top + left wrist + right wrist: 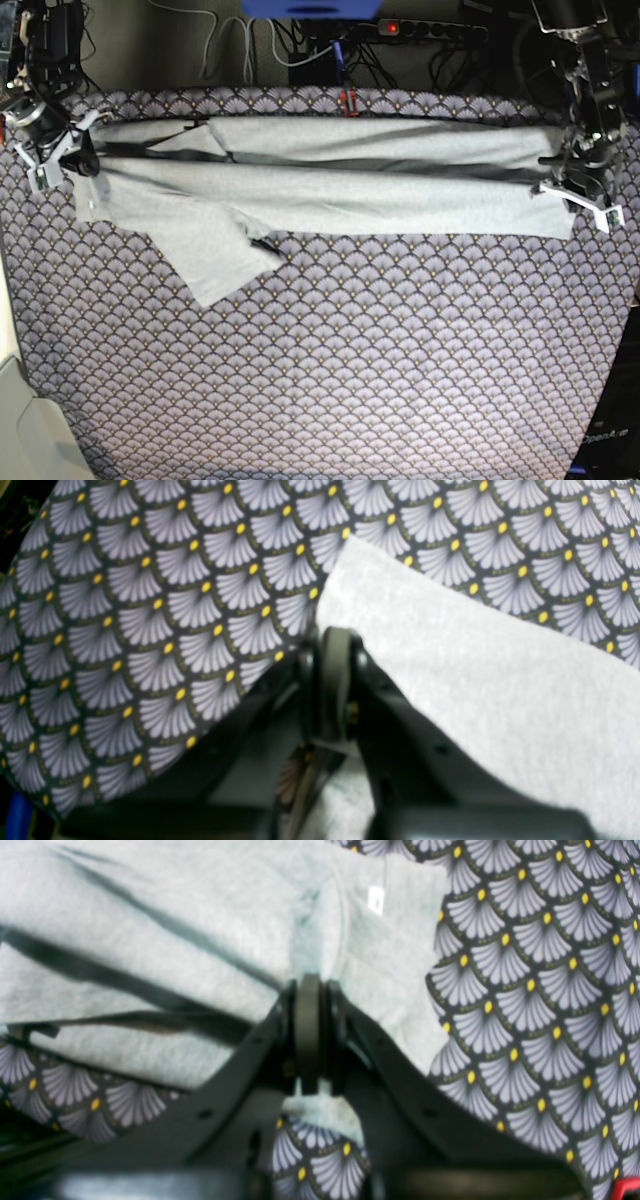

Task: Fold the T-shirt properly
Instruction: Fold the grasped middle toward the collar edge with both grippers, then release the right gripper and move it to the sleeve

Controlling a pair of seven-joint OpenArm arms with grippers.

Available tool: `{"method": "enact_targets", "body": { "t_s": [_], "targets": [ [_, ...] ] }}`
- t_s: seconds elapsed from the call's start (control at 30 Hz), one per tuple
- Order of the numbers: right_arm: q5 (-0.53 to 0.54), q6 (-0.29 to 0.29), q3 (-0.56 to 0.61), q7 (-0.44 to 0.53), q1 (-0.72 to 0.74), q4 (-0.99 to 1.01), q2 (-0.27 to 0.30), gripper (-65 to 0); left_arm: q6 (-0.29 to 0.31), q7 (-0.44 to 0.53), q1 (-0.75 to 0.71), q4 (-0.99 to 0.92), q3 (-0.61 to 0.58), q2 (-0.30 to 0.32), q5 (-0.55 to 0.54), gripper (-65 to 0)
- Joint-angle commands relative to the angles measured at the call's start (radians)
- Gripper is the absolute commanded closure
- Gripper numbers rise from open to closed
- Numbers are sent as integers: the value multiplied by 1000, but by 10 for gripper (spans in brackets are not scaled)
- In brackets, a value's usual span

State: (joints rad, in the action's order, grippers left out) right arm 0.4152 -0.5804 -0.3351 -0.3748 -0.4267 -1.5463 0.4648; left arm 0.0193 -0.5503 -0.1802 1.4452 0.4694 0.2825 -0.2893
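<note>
The light grey T-shirt (330, 180) lies folded lengthwise in a long band across the far part of the table. One sleeve (215, 250) sticks out toward the front on the left. My right gripper (75, 152) is at the band's left end, shut on the T-shirt. The right wrist view shows the right gripper (307, 990) pinching the T-shirt (150, 915) near a small white label (375, 900). At the band's right end, my left gripper (560, 185) is shut on a corner of the cloth. In the left wrist view the left gripper (334, 645) clamps the T-shirt (475, 680) at its edge.
A scallop-patterned tablecloth (350, 370) covers the table all the way to the front. Behind the far edge lie cables and a power strip (420, 28) with a red light. A small red object (347, 100) sits at the back edge.
</note>
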Motion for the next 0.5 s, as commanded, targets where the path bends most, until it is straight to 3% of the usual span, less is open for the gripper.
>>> {"method": "enact_targets", "body": {
  "t_s": [0.0, 0.1, 0.2, 0.33, 0.47],
  "targets": [
    [6, 0, -9, 20, 1, -13, 21, 0, -6, 22, 8, 12, 5, 16, 3, -5],
    [6, 0, -9, 18, -2, -13, 21, 0, -6, 5, 8, 12, 1, 16, 3, -10],
    [6, 0, -14, 18, -2, -13, 21, -19, -6, -84, 17, 12, 5, 14, 3, -86],
    [6, 0, -14, 18, -4, -13, 21, -124, -6, -121, 17, 21, 5, 14, 3, -235],
    [6, 0, -15, 18, -4, -13, 22, -256, -5, -121, 17, 21, 5, 14, -21, -245]
  ]
}}
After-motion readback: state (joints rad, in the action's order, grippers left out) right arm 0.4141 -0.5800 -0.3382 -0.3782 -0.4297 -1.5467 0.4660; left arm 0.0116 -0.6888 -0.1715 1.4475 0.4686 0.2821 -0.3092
